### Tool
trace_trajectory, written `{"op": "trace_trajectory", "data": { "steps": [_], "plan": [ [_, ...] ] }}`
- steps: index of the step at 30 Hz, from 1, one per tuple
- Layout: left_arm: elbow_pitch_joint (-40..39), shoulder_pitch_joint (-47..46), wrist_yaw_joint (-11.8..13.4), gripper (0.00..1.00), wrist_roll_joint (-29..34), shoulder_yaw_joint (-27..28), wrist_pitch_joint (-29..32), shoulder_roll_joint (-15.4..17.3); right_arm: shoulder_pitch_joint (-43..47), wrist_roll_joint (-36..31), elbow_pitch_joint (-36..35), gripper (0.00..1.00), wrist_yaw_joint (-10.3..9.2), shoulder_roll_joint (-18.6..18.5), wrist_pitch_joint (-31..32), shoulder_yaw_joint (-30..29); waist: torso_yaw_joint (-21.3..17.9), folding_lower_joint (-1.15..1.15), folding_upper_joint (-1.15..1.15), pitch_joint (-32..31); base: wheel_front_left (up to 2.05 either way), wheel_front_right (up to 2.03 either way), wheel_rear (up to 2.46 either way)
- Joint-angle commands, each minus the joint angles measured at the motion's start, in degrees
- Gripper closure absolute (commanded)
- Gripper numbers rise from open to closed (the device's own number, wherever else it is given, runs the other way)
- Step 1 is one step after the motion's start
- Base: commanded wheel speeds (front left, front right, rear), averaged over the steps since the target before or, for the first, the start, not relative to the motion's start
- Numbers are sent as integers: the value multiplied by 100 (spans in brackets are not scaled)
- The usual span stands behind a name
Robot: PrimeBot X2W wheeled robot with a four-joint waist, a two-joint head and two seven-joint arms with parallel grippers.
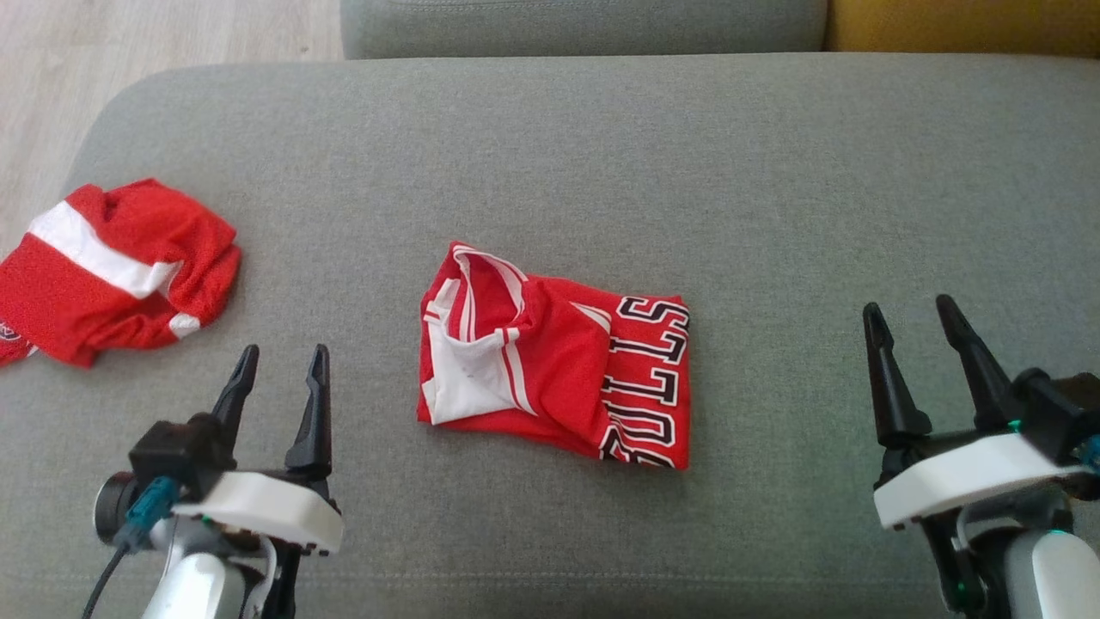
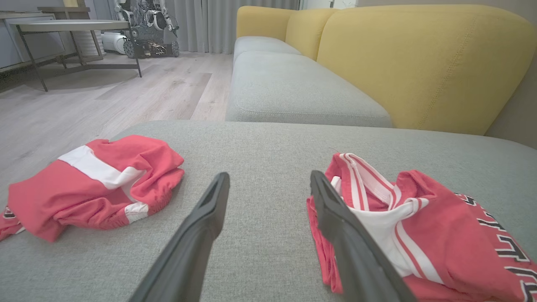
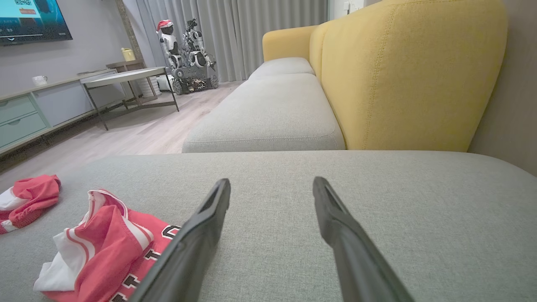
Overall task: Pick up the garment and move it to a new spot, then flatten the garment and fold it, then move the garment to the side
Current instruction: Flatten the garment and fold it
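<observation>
1. The folded red jersey (image 1: 554, 370) lies mid-cushion (image 1: 550, 155), nearer its front edge.
2. The left gripper (image 1: 284, 351) and right gripper (image 1: 909, 303) flank it, fingers spread, holding nothing.
3. The right wrist view takes in a wall screen (image 3: 29, 19); the head view puts another red garment (image 1: 112, 266) at the cushion's left edge.

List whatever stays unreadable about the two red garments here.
- Red jersey, head view: a fold hides part of its lettering.
- Crumpled red-and-white garment, head view: cut off by the left edge.
- Jersey's near edge, left wrist view: behind a finger of the left hand.
</observation>
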Motion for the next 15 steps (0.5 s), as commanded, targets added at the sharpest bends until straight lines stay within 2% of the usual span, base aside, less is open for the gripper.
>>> {"op": "trace_trajectory", "data": {
  "steps": [1, 12, 13, 14, 15],
  "plan": [
    [-206, -172, 28, 0, -27, 204, 23, 135, -67, -38, -261, 0, -4, -13, 27, 89, 6, 0, 0, 2, 0, 0, 0],
    [-226, -186, 57, 0, -60, 151, 33, 147, -56, -19, -208, 0, -4, 38, 150, 36, 61, 0, 0, 5, 0, 0, 0],
    [-224, -199, 54, 0, -62, 142, 31, 145, -80, -10, -164, 42, -4, 38, 153, 39, 74, 0, 0, 16, 0, 0, 0],
    [-222, -215, 48, 0, -63, 129, 28, 141, -107, 13, -111, 100, -4, 40, 155, 53, 94, 0, 0, 26, 0, 0, 0],
    [-221, -230, 43, 0, -65, 118, 24, 138, -139, 25, -46, 100, -4, 42, 165, 73, 115, 0, 0, 43, 0, 0, 0]
  ]
}}
